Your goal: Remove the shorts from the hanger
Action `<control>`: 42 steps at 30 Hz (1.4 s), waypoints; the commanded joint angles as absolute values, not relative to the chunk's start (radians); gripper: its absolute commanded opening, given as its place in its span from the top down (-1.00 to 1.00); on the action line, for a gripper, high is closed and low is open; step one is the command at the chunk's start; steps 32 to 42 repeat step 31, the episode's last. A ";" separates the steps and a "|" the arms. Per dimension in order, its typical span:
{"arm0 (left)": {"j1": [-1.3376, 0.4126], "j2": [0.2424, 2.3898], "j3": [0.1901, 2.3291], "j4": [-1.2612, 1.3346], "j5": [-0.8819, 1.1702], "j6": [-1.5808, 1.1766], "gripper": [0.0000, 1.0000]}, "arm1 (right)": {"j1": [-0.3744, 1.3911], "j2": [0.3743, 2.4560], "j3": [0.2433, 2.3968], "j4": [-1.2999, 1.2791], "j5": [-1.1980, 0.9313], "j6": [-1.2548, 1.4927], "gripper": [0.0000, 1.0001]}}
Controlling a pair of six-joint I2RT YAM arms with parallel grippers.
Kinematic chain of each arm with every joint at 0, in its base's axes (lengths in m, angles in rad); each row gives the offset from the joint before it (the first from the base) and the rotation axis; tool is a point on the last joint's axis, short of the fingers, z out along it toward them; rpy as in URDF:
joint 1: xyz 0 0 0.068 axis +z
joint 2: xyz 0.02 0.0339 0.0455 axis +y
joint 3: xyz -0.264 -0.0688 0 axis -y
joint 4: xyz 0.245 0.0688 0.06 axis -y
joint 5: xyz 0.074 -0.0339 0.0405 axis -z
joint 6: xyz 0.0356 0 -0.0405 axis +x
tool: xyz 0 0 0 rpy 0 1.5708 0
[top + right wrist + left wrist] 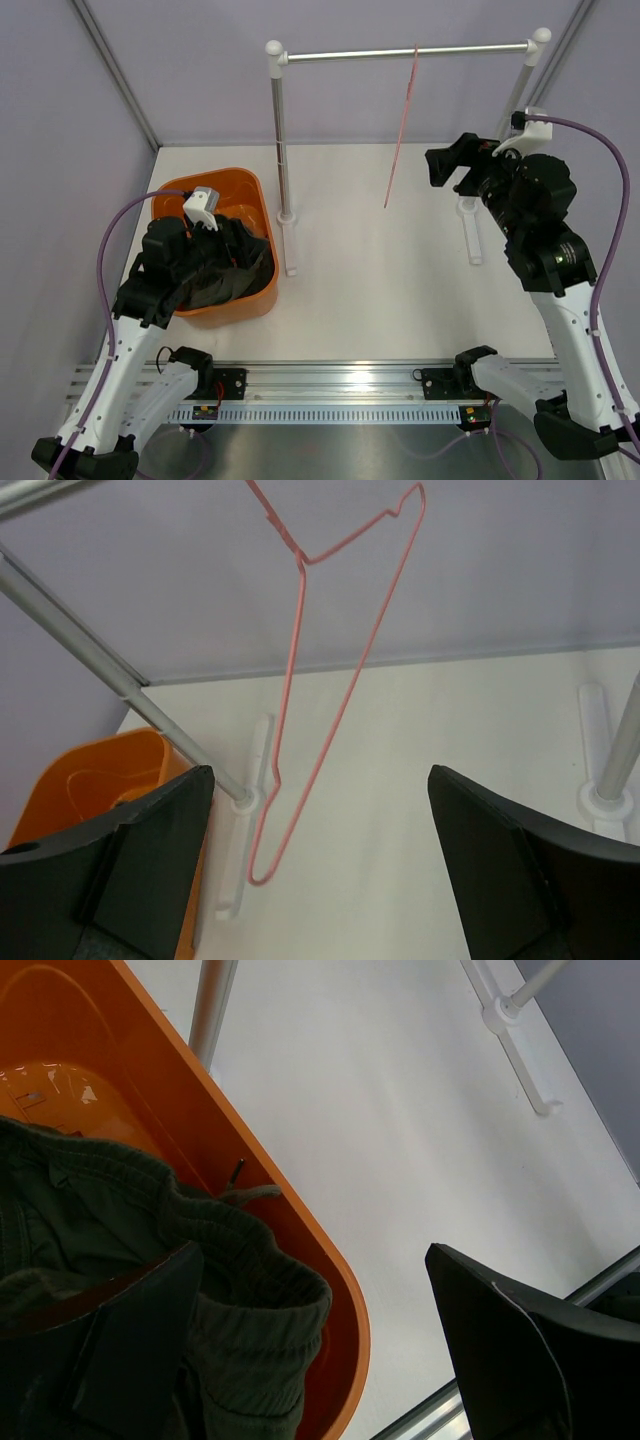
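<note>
The shorts (pixel 240 1290) lie bunched in the orange basket (pixel 170 190) at the desk's (pixel 380 280) left, ribbed waistband against the rim, their long axis unclear. The left gripper (pixel 310 1260) is spread wide above them, one finger (pixel 110 1360) over the fabric. The hanger (pixel 400 130) dangles from the rail (pixel 400 52), its long bar slanting steeply downward, facing the right gripper (pixel 320 780), which is parted wide.

— What encloses the space?
— Pale lilac walls (pixel 200 70) on three sides, with grey metal struts (pixel 115 75) slanting up at the back corners.
— And below?
— A white table (pixel 380 280) under soft, even light. A silver rail (pixel 400 52) on white-footed uprights stands at the back, and a ribbed aluminium track (pixel 340 378) runs along the near edge.
</note>
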State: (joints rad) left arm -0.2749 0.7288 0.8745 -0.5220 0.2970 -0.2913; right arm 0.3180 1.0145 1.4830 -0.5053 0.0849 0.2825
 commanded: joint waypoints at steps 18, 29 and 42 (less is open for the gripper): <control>-0.278 0.723 0.868 -0.482 0.284 -0.282 -0.98 | 0.313 0.554 1.066 -0.540 0.106 0.379 -0.99; -0.278 0.721 0.867 -0.483 0.279 -0.282 -0.98 | 0.313 0.506 1.051 -0.548 0.111 0.411 -0.99; -0.278 0.721 0.867 -0.483 0.279 -0.284 -0.98 | 0.313 0.500 1.048 -0.542 0.109 0.408 -0.99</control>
